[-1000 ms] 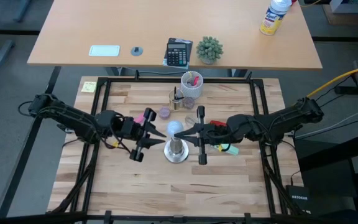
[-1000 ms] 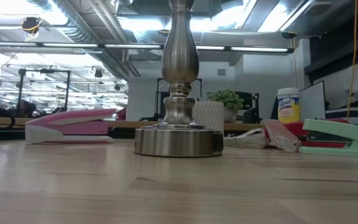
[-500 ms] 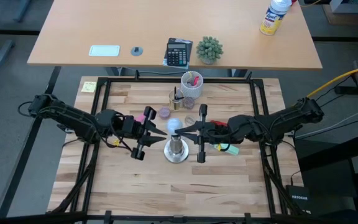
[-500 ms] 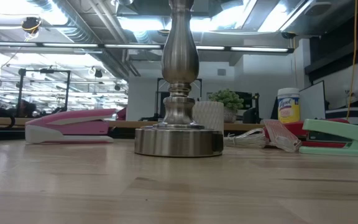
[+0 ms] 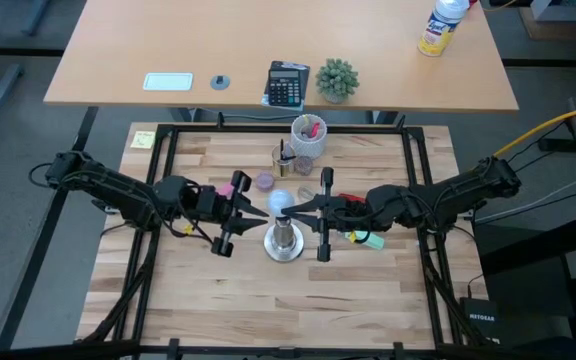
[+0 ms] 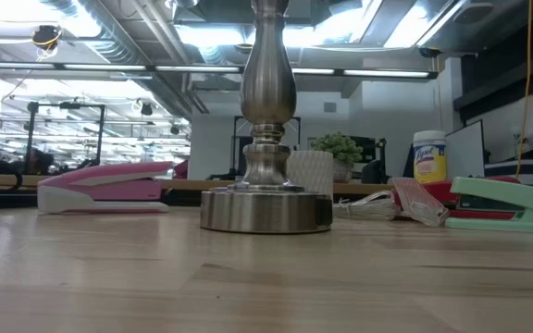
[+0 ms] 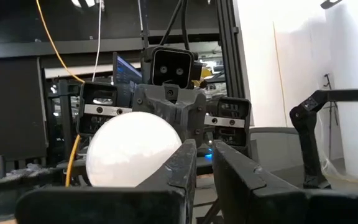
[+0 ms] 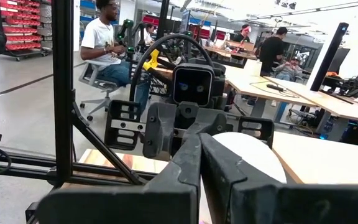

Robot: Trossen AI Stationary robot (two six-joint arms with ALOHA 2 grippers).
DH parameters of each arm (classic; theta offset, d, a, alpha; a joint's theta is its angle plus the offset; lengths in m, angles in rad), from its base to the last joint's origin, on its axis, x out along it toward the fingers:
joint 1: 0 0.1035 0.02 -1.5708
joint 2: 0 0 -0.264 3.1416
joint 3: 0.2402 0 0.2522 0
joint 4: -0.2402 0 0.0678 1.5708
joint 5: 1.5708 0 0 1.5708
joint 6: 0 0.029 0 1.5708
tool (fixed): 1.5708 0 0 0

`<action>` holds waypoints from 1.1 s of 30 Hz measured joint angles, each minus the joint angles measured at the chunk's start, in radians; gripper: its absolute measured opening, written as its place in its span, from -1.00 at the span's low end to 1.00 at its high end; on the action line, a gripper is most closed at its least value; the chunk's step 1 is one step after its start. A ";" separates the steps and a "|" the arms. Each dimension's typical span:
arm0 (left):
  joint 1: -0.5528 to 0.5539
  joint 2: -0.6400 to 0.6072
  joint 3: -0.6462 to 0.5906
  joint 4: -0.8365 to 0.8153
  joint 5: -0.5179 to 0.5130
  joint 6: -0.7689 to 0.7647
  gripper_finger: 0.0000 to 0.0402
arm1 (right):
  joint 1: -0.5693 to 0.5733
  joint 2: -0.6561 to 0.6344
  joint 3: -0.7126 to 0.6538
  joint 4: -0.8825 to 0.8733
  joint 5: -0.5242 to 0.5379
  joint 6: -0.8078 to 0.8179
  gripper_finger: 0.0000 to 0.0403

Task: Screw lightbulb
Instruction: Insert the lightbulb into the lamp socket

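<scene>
Nothing of note has shifted since a second ago: both arms hold the same reach toward the table's middle, and the lightbulb (image 5: 281, 202) sits in the same spot above the silver stand (image 5: 285, 243).

Left gripper (image 5: 258, 212): it comes in from the left, level with the bulb. In its wrist view the two dark fingers (image 7: 173, 171) stand close together with only a narrow gap, and the white bulb (image 7: 133, 149) sits just beside one of them. Whether the finger touches the bulb, or pinches anything, cannot be told.

Lightbulb: one, white and round, at the top of the stand's neck, between the two grippers. The seating of its base in the socket is hidden.

Stand: one, upright on its round base (image 6: 265, 210) at the middle of the wooden table (image 5: 348, 290).

Right gripper (image 5: 293, 209): it comes in from the right, its tip next to the bulb. Its fingers (image 8: 185, 180) are pressed together, nothing seen between them; the bulb (image 8: 248, 154) shows just behind them.

Among the other items on the table: one pink stapler (image 6: 105, 186) on the left, one green stapler (image 6: 502, 205) on the right, one purple cap (image 5: 265, 181) behind the bulb, one white cup (image 5: 308, 134) at the far edge.

In the right wrist view, people (image 8: 107, 37) sit at desks in the room beyond.
</scene>
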 joint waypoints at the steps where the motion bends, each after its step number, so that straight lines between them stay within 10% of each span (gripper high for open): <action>1: 0.000 0.000 0.000 0.008 0.000 0.008 -0.78 | 0.000 0.000 0.000 0.000 0.000 0.000 -0.93; 33: 0.063 -0.001 0.000 0.040 -0.165 0.004 -0.78 | 0.002 -0.002 0.000 -0.016 0.057 0.000 -0.93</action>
